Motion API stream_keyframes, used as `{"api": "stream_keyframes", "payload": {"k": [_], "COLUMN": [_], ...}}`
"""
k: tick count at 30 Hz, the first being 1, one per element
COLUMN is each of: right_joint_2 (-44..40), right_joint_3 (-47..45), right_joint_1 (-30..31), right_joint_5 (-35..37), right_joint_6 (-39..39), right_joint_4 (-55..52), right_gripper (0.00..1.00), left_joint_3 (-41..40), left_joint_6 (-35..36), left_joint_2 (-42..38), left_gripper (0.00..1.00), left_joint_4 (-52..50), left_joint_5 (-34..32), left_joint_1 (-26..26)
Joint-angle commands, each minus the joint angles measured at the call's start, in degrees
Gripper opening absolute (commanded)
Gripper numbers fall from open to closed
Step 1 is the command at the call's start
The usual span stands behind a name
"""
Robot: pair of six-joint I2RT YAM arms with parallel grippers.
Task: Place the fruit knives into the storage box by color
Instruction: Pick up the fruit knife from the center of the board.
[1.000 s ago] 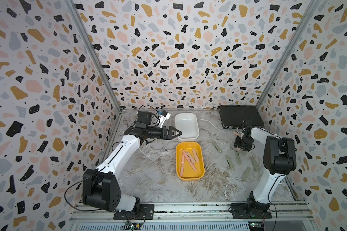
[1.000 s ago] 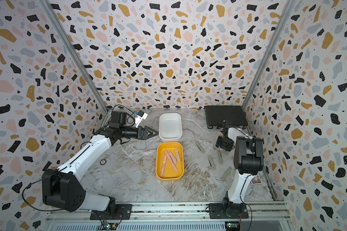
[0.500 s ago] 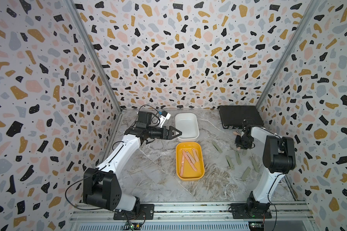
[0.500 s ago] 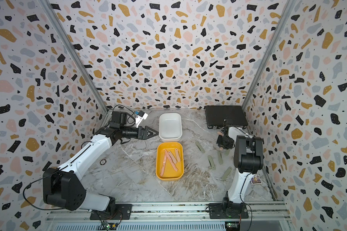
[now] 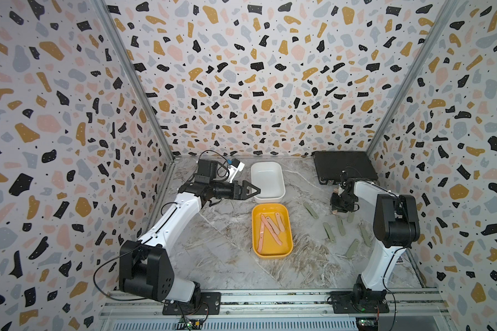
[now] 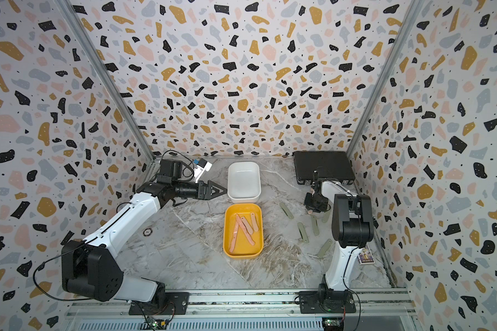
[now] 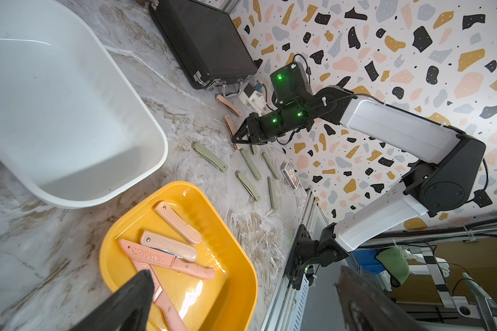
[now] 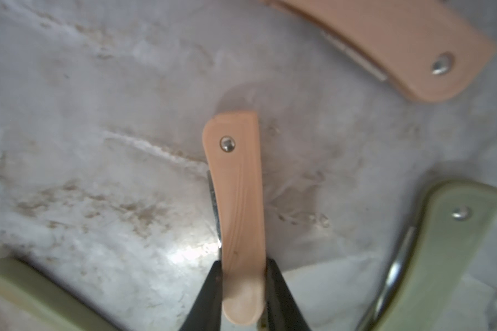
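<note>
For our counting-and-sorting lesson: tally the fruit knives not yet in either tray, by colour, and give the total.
Pink fruit knives: 2, one in the right gripper, one by the black case
Green fruit knives: 6
Total: 8

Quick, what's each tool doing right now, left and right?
Left tool: open, holding nothing.
Right tool: closed on a pink fruit knife.
</note>
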Motion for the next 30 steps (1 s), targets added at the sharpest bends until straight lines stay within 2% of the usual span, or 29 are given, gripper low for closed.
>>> {"api": "stream_keyframes", "payload": {"k": [1, 25, 30], "right_joint_2": [2.1, 4.1, 4.0], "right_joint_3": [0.2, 0.9, 0.7], "right_joint_1": [1.8, 6.5, 6.5], "right_joint_5": [-1.6, -2.0, -1.2], "right_joint_6": [-0.1, -0.6, -0.8], "right_joint_4": [-2.8, -4.0, -4.2], "right_gripper": [0.25, 0.25, 0.29], "left_joint_3": [-0.4, -0.5, -0.5], "left_joint_6": [0.7, 2.5, 2.9], "left_joint_2": [0.4, 1.8, 1.8], "left_gripper": [1.0, 0.99, 0.99], "left_joint_4": [1.3, 0.6, 0.6], "left_joint_5": [-0.1, -3.4, -3.9], "left_joint_1": [-0.2, -0.8, -0.9]}}
